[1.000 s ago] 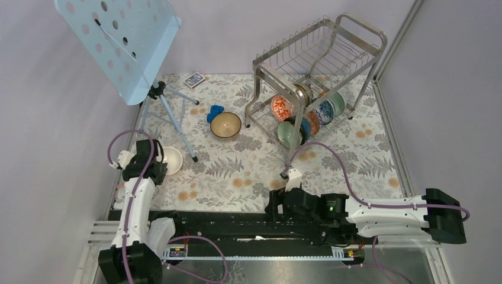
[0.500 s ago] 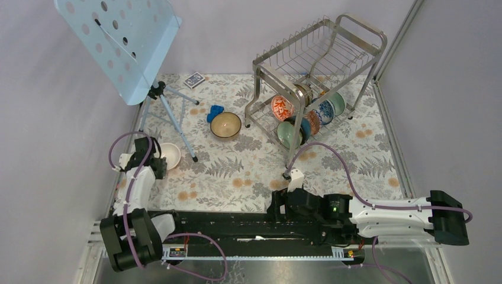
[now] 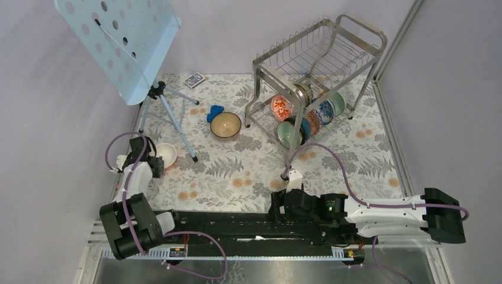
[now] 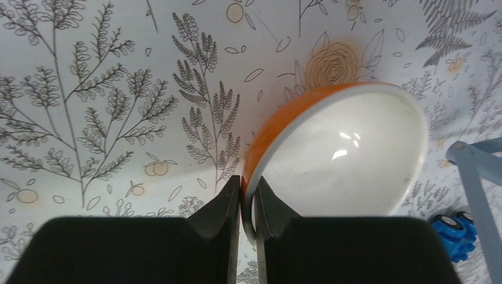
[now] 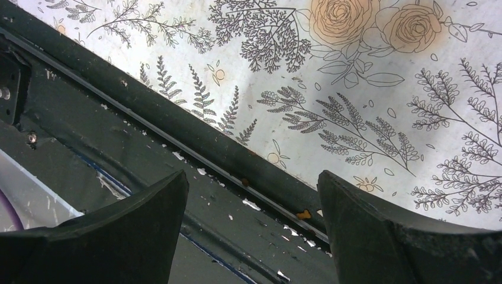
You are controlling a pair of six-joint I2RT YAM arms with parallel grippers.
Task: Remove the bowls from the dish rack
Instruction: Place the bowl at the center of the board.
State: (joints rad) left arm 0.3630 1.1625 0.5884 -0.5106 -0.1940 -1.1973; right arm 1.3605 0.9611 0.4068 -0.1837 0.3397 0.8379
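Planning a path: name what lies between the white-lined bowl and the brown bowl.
A blue tripod leg, seen in the top view, crosses between the white-lined bowl and the brown bowl.

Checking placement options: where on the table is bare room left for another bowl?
Free: the cloth between the brown bowl and the black base rail, and the strip in front of the dish rack. Crowded: the left, around white bowl, tripod and blue toy.

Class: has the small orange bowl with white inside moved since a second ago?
Yes. The small orange, white-lined bowl shifted slightly left, away from the pale blue tripod leg.
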